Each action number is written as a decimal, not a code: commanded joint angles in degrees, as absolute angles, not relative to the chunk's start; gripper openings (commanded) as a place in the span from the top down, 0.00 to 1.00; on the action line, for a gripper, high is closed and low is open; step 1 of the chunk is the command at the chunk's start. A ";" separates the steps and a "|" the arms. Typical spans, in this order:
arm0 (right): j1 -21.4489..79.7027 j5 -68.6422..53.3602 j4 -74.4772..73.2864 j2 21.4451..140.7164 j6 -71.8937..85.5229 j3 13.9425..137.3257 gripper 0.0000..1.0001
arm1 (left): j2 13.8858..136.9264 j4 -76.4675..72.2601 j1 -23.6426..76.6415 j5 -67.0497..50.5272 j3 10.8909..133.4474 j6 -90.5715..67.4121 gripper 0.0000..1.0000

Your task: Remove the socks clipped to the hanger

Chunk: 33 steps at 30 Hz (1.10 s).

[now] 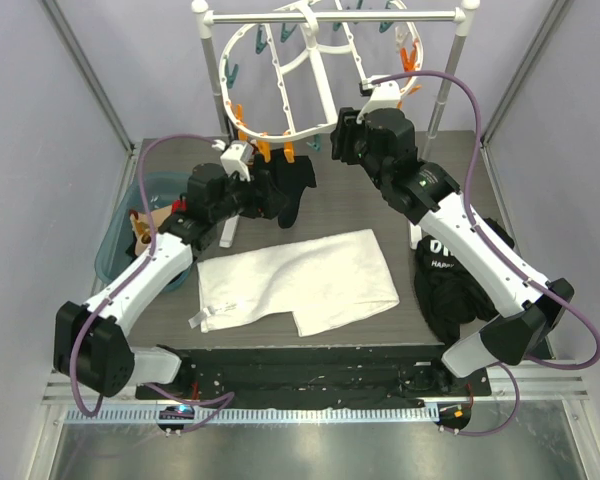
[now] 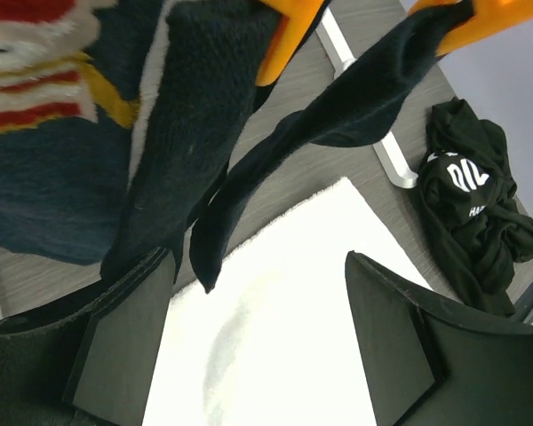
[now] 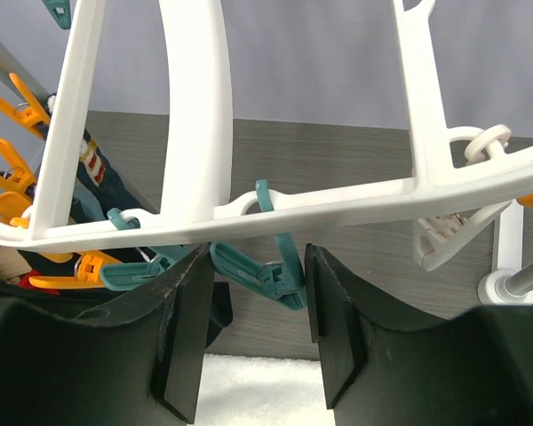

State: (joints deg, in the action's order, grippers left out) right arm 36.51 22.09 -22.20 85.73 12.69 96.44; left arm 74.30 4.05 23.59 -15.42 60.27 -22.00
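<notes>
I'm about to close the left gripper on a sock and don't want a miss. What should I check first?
1. The left gripper is open: ok.
2. The black sock hangs between its fingers: ok, but only the tip does, close to one finger.
3. The sock is clipped in the orange clip: ok.
4. The right gripper straddles a teal clip on the hanger: ok.
5. The right gripper is squeezing that clip: cannot tell.
</notes>
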 commanded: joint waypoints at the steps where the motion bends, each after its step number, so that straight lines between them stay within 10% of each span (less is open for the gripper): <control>1: 36.21 21.88 -19.25 82.53 12.57 96.07 0.48 | 76.72 -1.76 24.87 -13.81 62.58 -20.48 0.19; 19: 36.30 20.92 -18.98 81.56 13.45 95.62 0.48 | 82.70 -7.29 27.77 -12.13 63.90 -21.27 0.37; 26: 36.12 21.09 -19.07 81.47 13.62 95.27 0.48 | 81.31 -6.24 28.91 -11.87 63.37 -21.97 0.90; 33: 36.03 19.87 -20.74 79.81 13.97 94.92 0.45 | 74.63 -5.89 33.13 -8.79 59.51 -22.68 1.00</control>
